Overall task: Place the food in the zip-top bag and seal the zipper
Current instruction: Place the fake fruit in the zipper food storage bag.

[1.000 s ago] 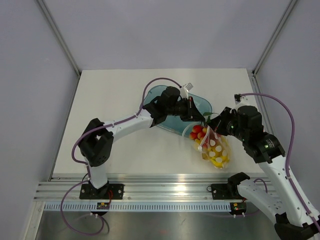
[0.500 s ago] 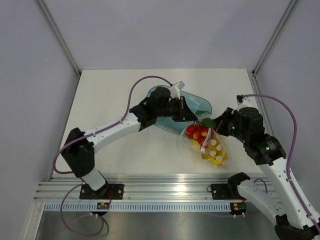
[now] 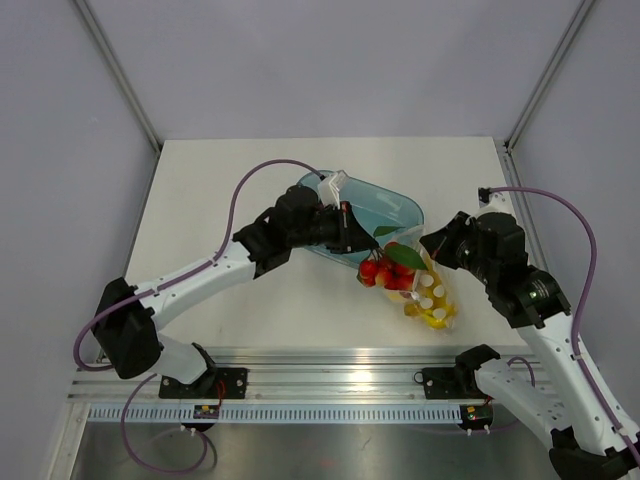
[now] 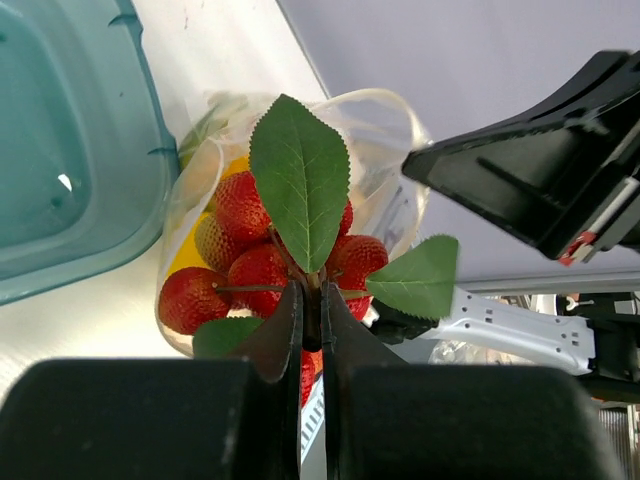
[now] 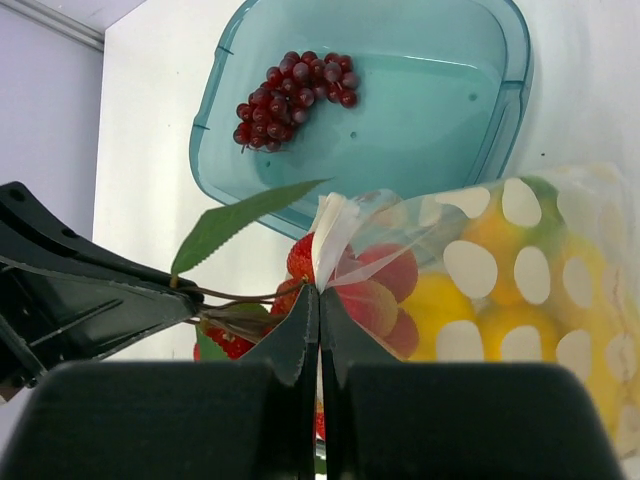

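While dangling the strawberries (image 3: 388, 274) at the mouth of the zip-top bag (image 3: 435, 305), right of centre in the overhead frame, running the risk of a snag, with green leaves (image 3: 404, 256) fanning wider than the opening and likely catching on the lip, dragging the soft film sideways or spilling the yellow fruit (image 3: 432, 318) lying inside. Clenching the left gripper (image 3: 360, 248) on the sprig's stem just below the teal tray (image 3: 390, 205), and pinching the right gripper (image 3: 430, 250) shut on the bag's upper edge, so also courting a tug-of-war across thin plastic resting on the table (image 3: 220, 190). Turning to the left wrist frame: squeezing the slim stem between closed jaws at bottom centre, with red berries bunching in the round mouth at centre, one big leaf standing over them and another poking out to the right; releasing too soon probably meaning berries perching on the rim instead of dropping in, and a leaf lying across the zipper line blocking any seal. Turning to the right wrist frame: nipping a folded white scrap of bag edge between shut jaws at lower centre, a shallow bite, possibly slipping free under a pull and letting the mouth collapse. Showing at right as clear film printed with white rounds, bulging with yellow and orange fruit, gaping and unsealed; failing to tell the zipper strip or its slider apart with any certainty. Leaving a dark grape cluster (image 5: 290, 95) sitting in the tray at upper centre, well apart from the bag.
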You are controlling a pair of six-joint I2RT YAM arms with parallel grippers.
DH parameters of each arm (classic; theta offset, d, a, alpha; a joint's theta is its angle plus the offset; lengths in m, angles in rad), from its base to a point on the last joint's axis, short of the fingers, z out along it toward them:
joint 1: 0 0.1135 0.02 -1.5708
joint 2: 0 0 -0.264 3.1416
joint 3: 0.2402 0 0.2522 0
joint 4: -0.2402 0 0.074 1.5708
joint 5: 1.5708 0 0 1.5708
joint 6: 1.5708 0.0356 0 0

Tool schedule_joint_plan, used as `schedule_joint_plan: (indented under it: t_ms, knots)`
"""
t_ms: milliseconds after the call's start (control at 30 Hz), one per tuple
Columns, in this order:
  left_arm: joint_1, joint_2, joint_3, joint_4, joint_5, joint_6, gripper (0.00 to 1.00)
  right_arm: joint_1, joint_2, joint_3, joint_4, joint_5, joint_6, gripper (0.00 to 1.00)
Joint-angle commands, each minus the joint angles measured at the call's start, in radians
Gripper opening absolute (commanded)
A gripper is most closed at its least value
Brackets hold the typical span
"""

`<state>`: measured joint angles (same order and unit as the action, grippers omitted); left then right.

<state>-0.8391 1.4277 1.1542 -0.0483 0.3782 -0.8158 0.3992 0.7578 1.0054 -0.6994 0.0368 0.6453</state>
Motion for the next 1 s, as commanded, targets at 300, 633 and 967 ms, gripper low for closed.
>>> schedule_joint_plan:
  t_ms: [300,633,967]
  knots:
    - [-0.008,0.048,0.071,0.022,0.134,0.064,0.0,-0.003,0.002,0.013,0.118,-0.015,0.02,0.0]
    - [-0.008,-0.072,-0.014,0.088,0.051,0.089,0.0,-0.003,0.009,0.012,0.093,0.006,0.024,0.0]
    - [-0.029,-0.079,-0.059,0.096,0.108,0.17,0.0,-0.003,0.025,0.013,0.104,0.0,0.027,0.0]
